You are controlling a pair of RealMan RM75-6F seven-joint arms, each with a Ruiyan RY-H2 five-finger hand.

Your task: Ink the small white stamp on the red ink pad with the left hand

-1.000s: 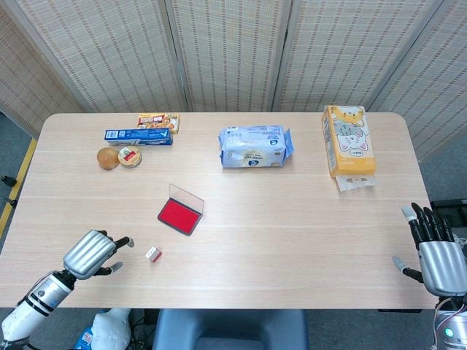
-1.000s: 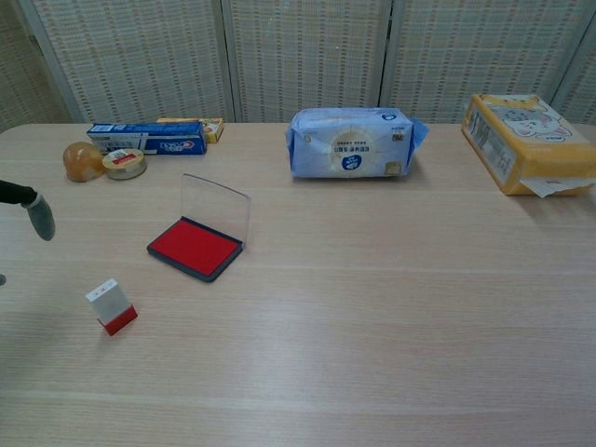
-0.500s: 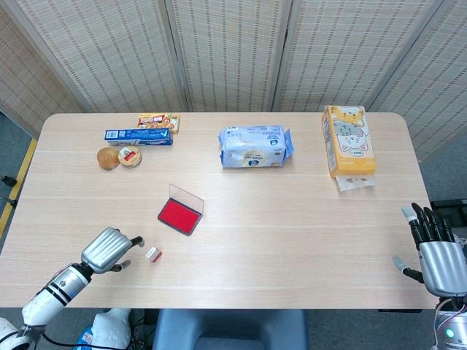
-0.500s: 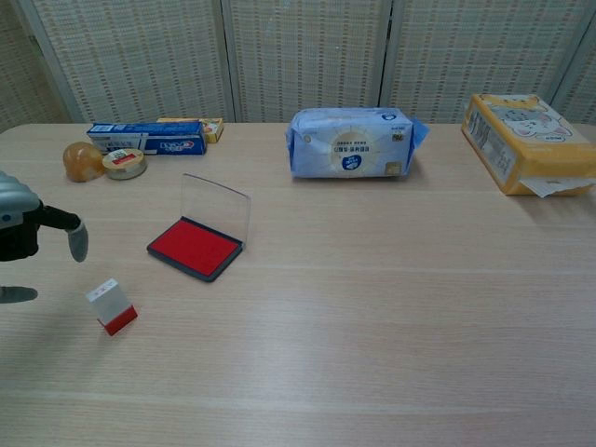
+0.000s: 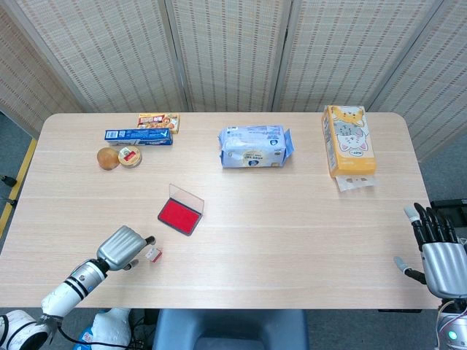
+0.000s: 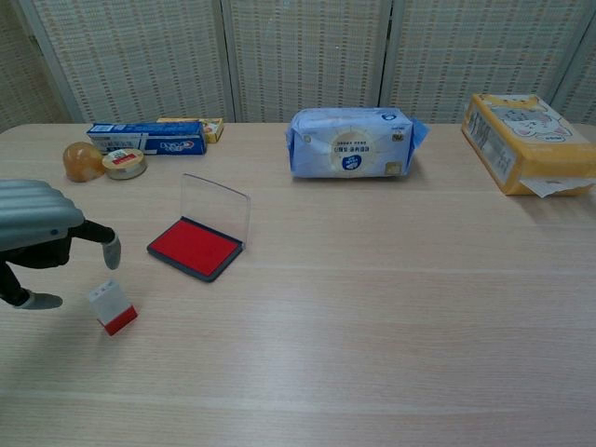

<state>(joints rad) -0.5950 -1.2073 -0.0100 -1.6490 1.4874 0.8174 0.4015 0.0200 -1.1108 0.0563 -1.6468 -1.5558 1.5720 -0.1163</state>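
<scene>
Your left hand (image 5: 124, 248) hangs low over the near-left table (image 5: 292, 219), fingers (image 6: 110, 250) spread and curled downward, grasping nothing. The small white stamp (image 6: 111, 306) stands just under and beyond the fingertips, tilted a little, red base down on the wood; the chest view shows a sliver of gap between the nearest fingertip and the stamp's white top, so contact is not made, as far as can be judged. Thumb (image 6: 37, 301) sits low on the near side, other fingers above and past the stamp: that bracket looks set for a pinch across the white body. The red ink pad (image 5: 177, 216) lies past the fingertips, up and to their right, its clear lid (image 6: 216, 209) propped open at the back edge, so the red face is exposed and reachable from your side without crossing the lid. Likely next: lower, pinch, lift, carry across to the pad. The tilt may let the stamp tip if a finger nudges it first. Your right hand (image 5: 438, 251) hovers off the near-right table edge, above the height of the top, fingers extended upward and apart, holding nothing, well clear of the work.
</scene>
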